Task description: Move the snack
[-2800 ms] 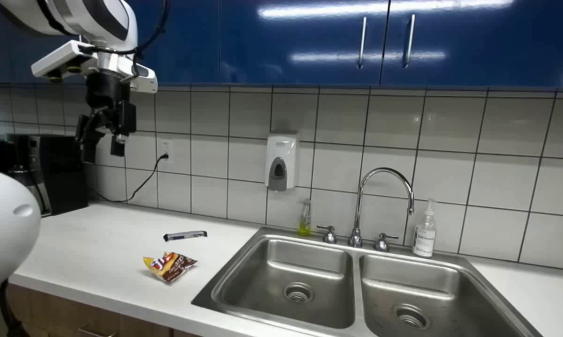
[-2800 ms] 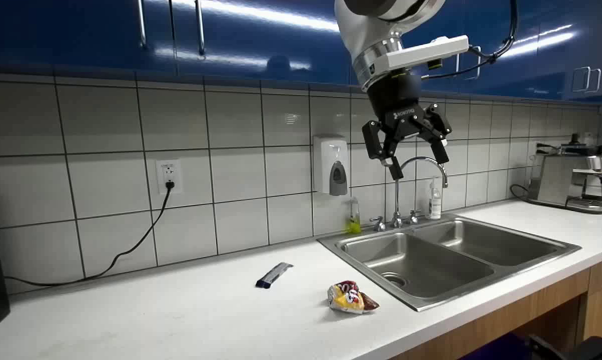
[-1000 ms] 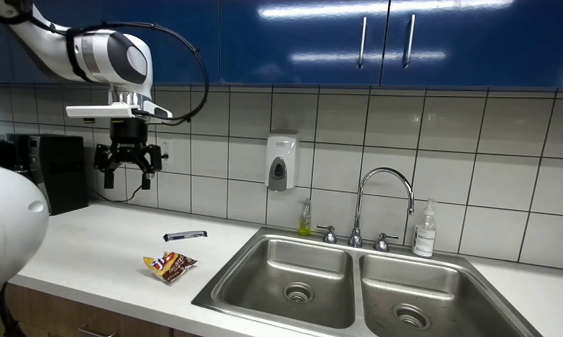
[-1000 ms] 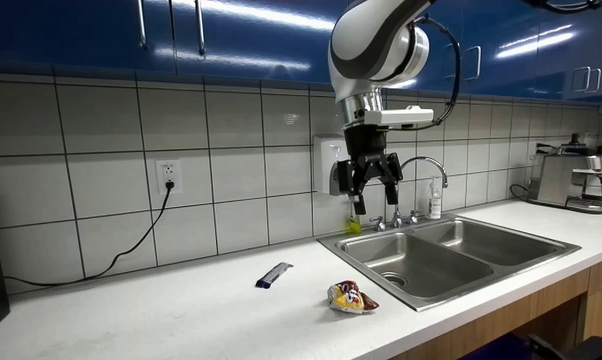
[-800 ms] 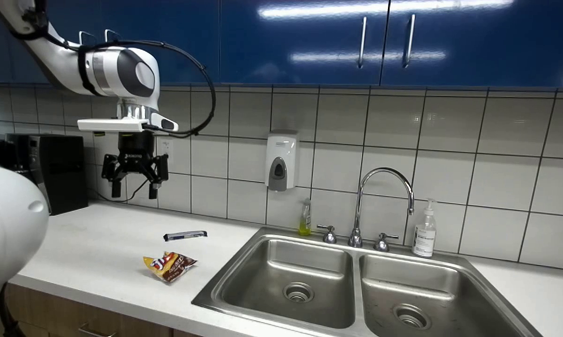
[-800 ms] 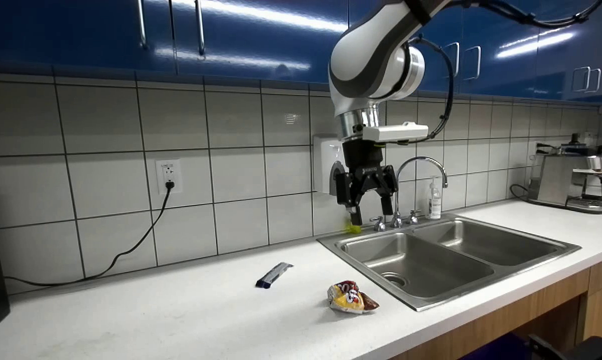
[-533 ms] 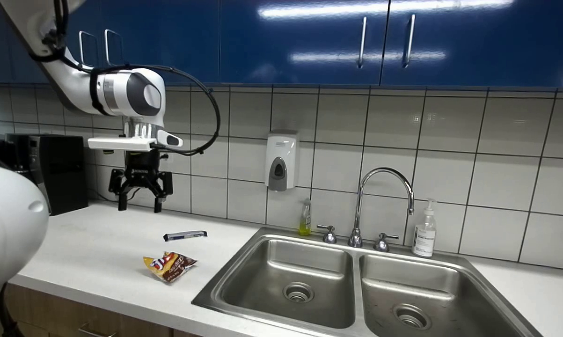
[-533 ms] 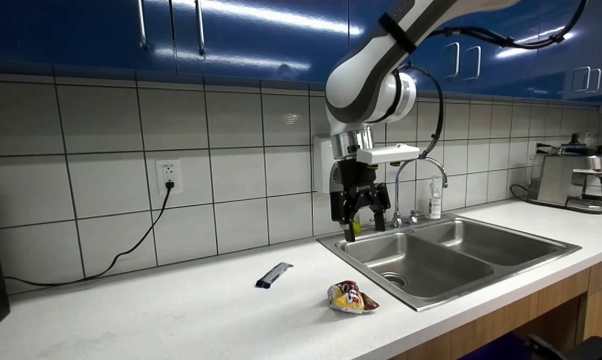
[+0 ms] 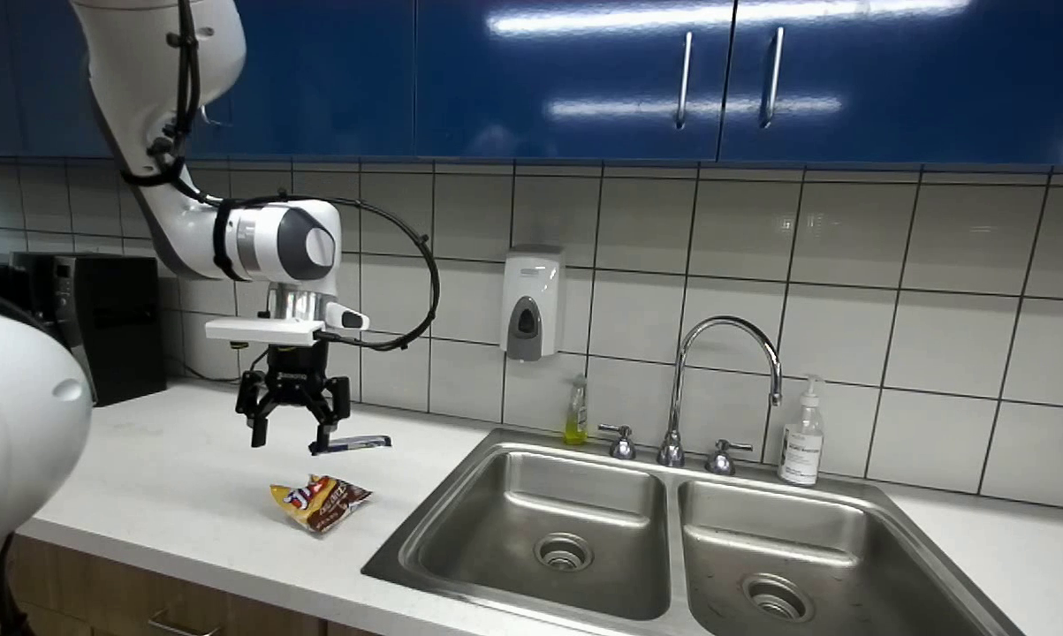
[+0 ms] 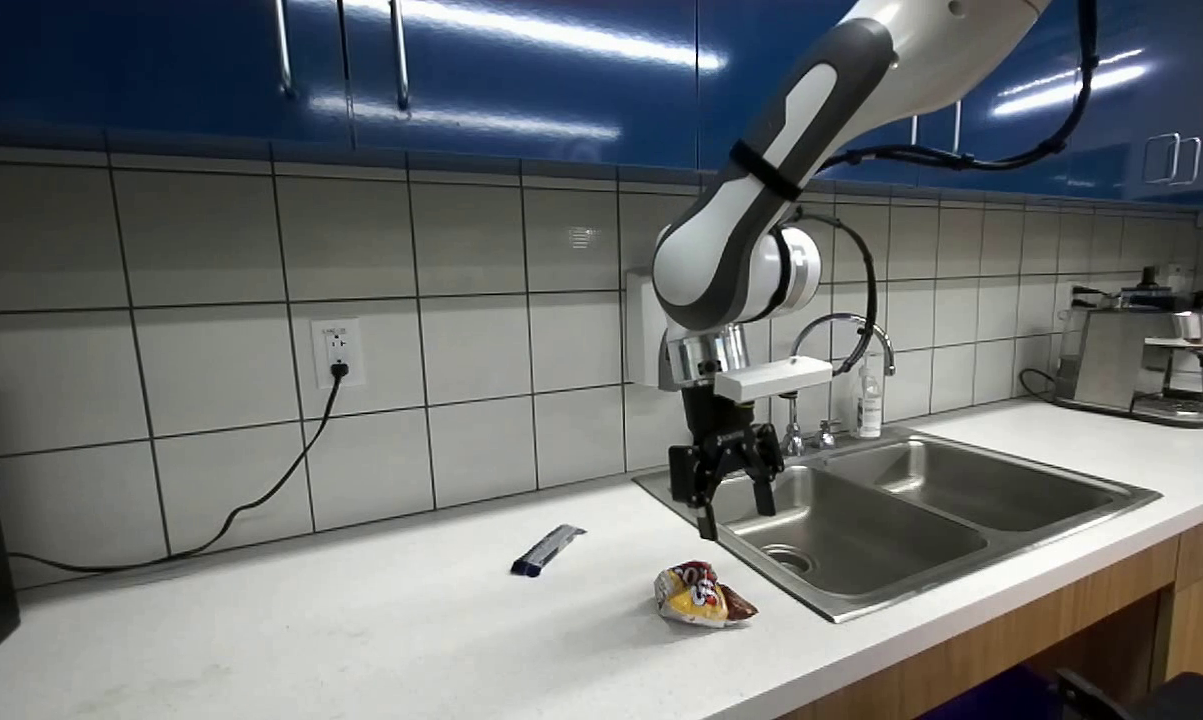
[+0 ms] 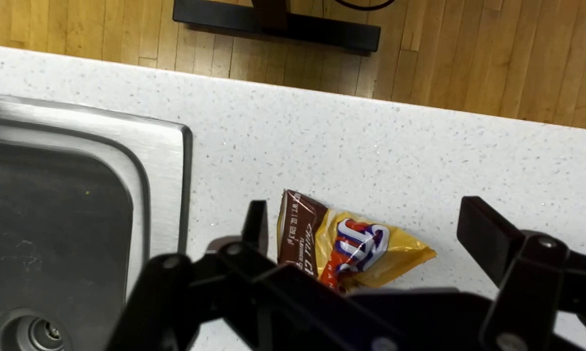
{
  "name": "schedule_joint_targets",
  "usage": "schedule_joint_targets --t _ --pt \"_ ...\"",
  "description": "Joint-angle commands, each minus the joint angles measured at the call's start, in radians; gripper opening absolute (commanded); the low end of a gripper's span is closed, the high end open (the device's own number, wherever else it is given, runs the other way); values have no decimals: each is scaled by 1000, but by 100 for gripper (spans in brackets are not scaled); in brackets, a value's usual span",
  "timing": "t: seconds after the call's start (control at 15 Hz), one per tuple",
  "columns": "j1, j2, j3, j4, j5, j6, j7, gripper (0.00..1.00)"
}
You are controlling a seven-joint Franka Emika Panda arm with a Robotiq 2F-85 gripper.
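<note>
The snack is a small crinkled packet, yellow and brown with a red and white logo. It lies on the white counter beside the sink, in both exterior views (image 9: 321, 503) (image 10: 699, 597) and in the wrist view (image 11: 358, 246). My gripper (image 9: 289, 440) is open and empty, pointing down above the counter. In an exterior view its fingertips (image 10: 736, 517) are a little above the snack and apart from it. In the wrist view the snack appears between the two spread fingers (image 11: 369, 226), with its lower edge hidden behind the gripper's links.
A thin dark-and-silver stick (image 9: 354, 443) (image 10: 548, 550) lies behind the snack. The steel double sink (image 9: 672, 530) is beside it, with a tall faucet (image 9: 725, 322). A green bottle (image 9: 576, 415) and soap dispenser (image 9: 532, 305) are near the wall. The counter's front edge (image 11: 293, 87) is close.
The arm has come down steadily from high up. The gripper has turned to point straight down and moved closer to the snack, staying open. The snack and the stick have not moved.
</note>
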Motion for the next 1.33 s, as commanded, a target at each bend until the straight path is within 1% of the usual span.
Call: schedule_joint_targets --t 0.0,0.73,1.27 --pt "-9 78 -16 48 -33 16 16 100" --pt "6 262 -28 205 -22 20 47 100" --pt "18 421 -43 353 -26 15 79 100"
